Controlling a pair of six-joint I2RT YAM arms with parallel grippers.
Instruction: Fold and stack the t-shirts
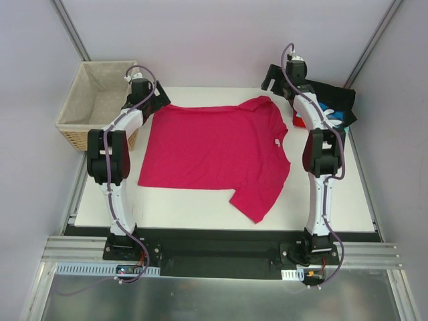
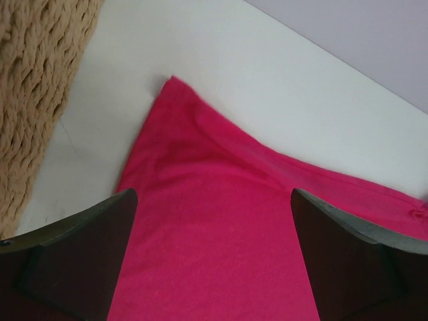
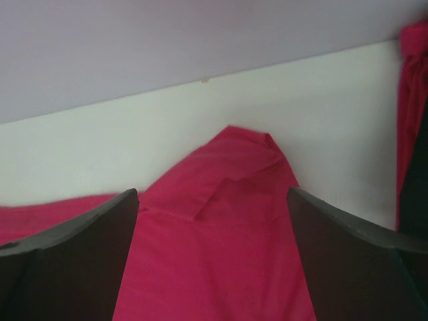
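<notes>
Our left end effector (image 2: 214, 200) and right end effector (image 3: 212, 197) both gape wide, gripping nothing, over the far edge of the magenta t-shirt (image 1: 214, 150) spread flat on the desk (image 1: 187, 207); folded t-shirts (image 1: 341, 100) sit far right.

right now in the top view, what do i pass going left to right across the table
wicker basket → pink t-shirt spread flat → stack of folded t-shirts
</notes>
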